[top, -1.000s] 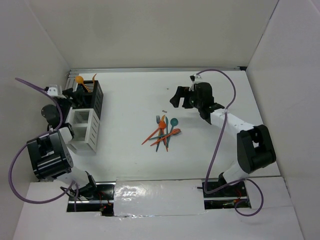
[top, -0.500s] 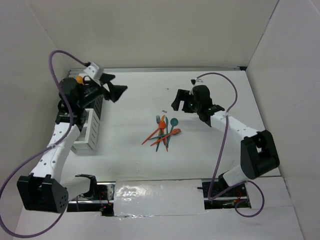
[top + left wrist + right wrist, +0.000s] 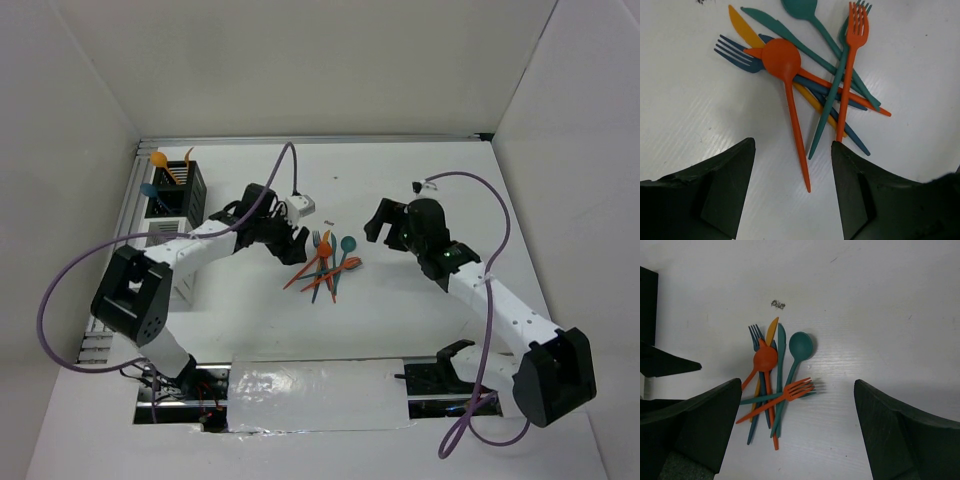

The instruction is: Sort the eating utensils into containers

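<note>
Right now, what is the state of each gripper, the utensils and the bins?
left gripper, open, empty
right gripper, open, empty
utensil pile, lying crossed, not yet sorted
black bin, upright, holding a few utensils
white bins, upright, partly hidden

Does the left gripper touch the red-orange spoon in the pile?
Apart. In the left wrist view, the handle of the red-orange spoon ends between the open fingers of the left gripper, with bare table showing on both sides.

Utensil pile lies btwn L gripper & R gripper; bins well left of it.
</note>
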Tool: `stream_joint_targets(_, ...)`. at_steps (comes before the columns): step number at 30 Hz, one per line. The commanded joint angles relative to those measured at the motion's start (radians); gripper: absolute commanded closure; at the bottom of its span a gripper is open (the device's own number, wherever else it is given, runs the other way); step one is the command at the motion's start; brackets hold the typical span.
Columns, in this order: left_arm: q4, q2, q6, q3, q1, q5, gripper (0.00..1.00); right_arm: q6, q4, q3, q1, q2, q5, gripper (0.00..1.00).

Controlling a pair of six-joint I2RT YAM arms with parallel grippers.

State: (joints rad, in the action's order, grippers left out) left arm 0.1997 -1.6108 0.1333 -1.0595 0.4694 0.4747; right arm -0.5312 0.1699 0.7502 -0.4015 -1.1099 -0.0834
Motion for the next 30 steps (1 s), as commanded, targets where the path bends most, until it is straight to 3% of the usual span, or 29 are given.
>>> stream_joint_targets(1, -0.051, -0.03, 0.005, -0.025, 0.017, -0.035, 0.25, -0.006, 0.028, -0.014, -0.007, 0.041, -0.049, 0.0)
stream_joint_targets(5, -0.049, -0.121, -0.018, -0.063, 0.064, -0.068, 0.29, -0.006, 0.028, -0.023, -0.005, 0.042, -0.07, 0.0)
stream_joint_targets(7, -0.055, -0.173, -0.029, -0.08, 0.103, -0.155, 0.31, -0.001, 0.028, -0.023, -0.003, 0.033, -0.079, 0.0)
stream_joint_targets(9, -0.062, -0.217, -0.046, -0.082, 0.104, -0.172, 0.38, 0.005, 0.037, -0.023, 0.0, 0.027, -0.09, 0.0)
stream_joint_targets(17, -0.111, -0.29, -0.052, -0.094, 0.104, -0.205, 0.45, 0.04, 0.028, -0.005, 0.003, -0.002, -0.124, 0.0)
stream_joint_targets(23, -0.04, -0.379, -0.047, -0.18, 0.115, -0.245, 0.55, 0.04, 0.01, -0.005, 0.003, -0.019, -0.124, 0.0)
stream_joint_targets(27, -0.016, -0.403, -0.047, -0.206, 0.141, -0.271, 0.71, 0.039, 0.01, -0.014, 0.007, -0.015, -0.133, 0.0)
stream_joint_targets(28, -0.017, -0.406, -0.064, -0.209, 0.138, -0.312, 1.0, 0.037, 0.0, -0.014, 0.01, -0.015, -0.133, 0.0)
stream_joint_targets(30, -0.043, -0.379, -0.104, -0.186, 0.129, -0.354, 1.0, 0.036, -0.012, -0.023, 0.012, -0.01, -0.124, 0.0)
